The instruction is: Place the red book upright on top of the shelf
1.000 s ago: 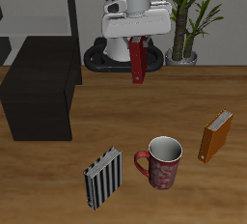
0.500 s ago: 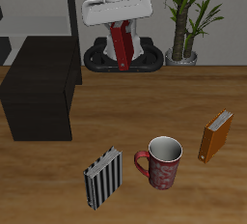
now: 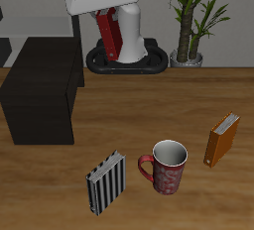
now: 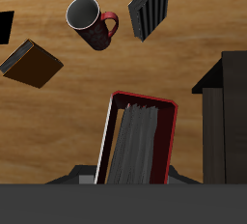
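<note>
My gripper (image 3: 103,14) is shut on the red book (image 3: 109,37) and holds it high in the air, hanging upright below the fingers, beside and above the shelf's flat top. In the wrist view the red book (image 4: 138,143) fills the space in front of the fingers, its dark red cover and pale page edges showing. The shelf (image 3: 40,90) is a low matte-black cabinet standing on the table near the book; its edge also shows in the wrist view (image 4: 227,102).
A red patterned mug (image 3: 167,168) and a striped grey book (image 3: 106,182) stand near the table's front edge. An orange-brown book (image 3: 221,139) stands farther along. A potted plant (image 3: 193,21) and a tall thin rack (image 3: 40,6) are at the back.
My gripper has carried the red book upward and sideways toward the shelf, and the book has tilted slightly as it moved.
</note>
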Robot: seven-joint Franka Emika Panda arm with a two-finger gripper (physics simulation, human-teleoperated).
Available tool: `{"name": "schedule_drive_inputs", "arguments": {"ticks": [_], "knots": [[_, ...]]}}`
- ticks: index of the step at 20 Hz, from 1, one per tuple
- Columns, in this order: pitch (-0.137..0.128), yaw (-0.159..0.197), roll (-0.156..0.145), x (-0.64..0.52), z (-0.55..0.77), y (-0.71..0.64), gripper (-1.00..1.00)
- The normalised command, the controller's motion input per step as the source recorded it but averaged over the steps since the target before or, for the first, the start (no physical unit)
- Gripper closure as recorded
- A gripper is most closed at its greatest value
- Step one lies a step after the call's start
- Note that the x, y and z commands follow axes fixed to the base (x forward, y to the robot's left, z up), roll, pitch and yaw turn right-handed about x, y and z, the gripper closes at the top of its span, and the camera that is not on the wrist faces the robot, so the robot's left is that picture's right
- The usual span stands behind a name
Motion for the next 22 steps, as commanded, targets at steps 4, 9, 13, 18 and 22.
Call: {"name": "schedule_drive_inputs", "arguments": {"ticks": [4, 9, 13, 18, 22], "knots": [[-0.023, 0.05, -0.039, 0.0, 0.15, -0.53, 1.0], [-0.003, 0.036, 0.041, -0.09, 0.08, -0.43, 1.0], [-0.021, 0.015, 0.015, -0.12, 0.14, -0.33, 1.0], [-0.008, 0.017, 0.004, -0.09, 0.12, -0.46, 1.0], [-0.073, -0.018, -0.061, -0.05, 0.11, -0.44, 1.0]]}}
